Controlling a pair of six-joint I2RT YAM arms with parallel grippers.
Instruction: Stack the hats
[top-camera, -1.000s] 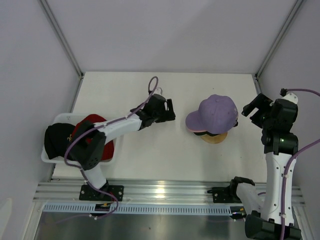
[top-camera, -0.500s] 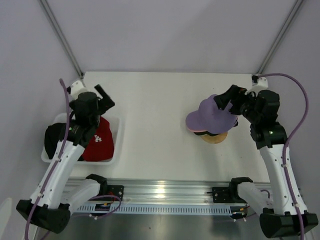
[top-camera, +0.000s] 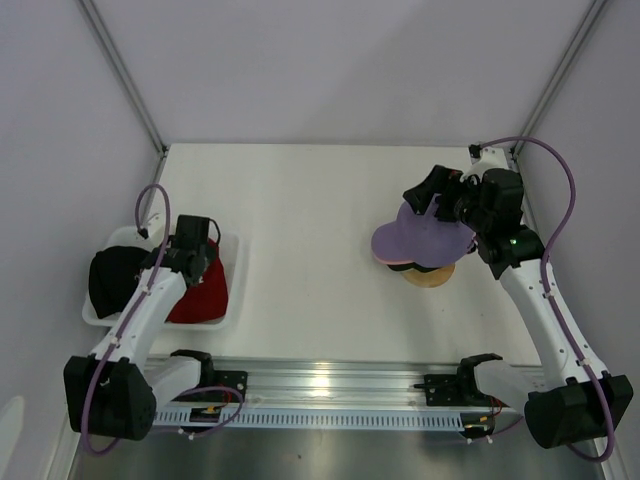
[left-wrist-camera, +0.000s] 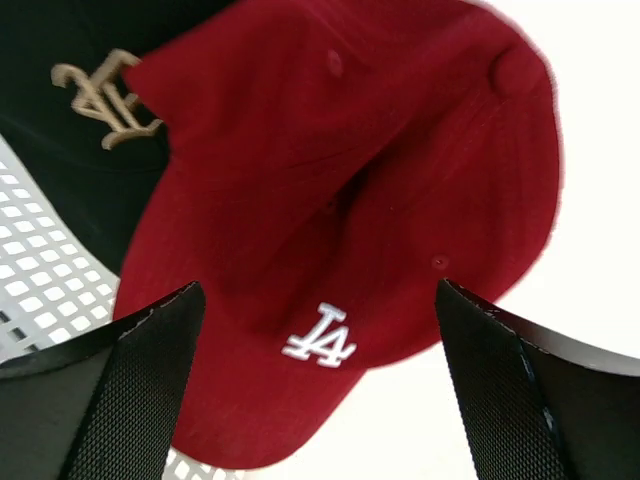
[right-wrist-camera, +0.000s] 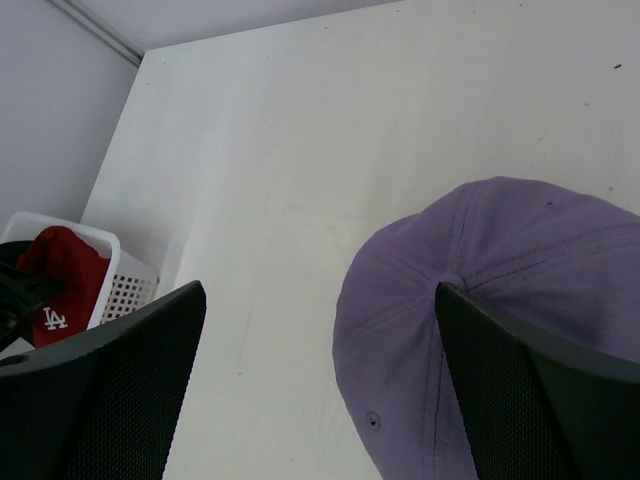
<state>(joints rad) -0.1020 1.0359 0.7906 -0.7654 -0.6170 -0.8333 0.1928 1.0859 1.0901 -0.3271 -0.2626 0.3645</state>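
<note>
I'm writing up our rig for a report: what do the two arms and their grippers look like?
The left arm and right arm have white links with black joints; a purple cable runs along each. The left gripper and right gripper are black, with finely textured fingers.

White arm links (top-camera: 545, 300), black joints (top-camera: 190, 235), looping purple cables (top-camera: 556, 150), black mesh-textured jaws

Table (top-camera: 310, 250) mid bare btwn basket (top-camera: 237, 270) & lavender cap (top-camera: 415, 240): wide lane. L gripper (left-wrist-camera: 318, 290) jaws spread over red cap (left-wrist-camera: 340, 180) in basket; black cap (left-wrist-camera: 60, 150) crowds its left. R gripper (right-wrist-camera: 320, 290) above lavender cap; wall (top-camera: 600, 150) close at right.
</note>
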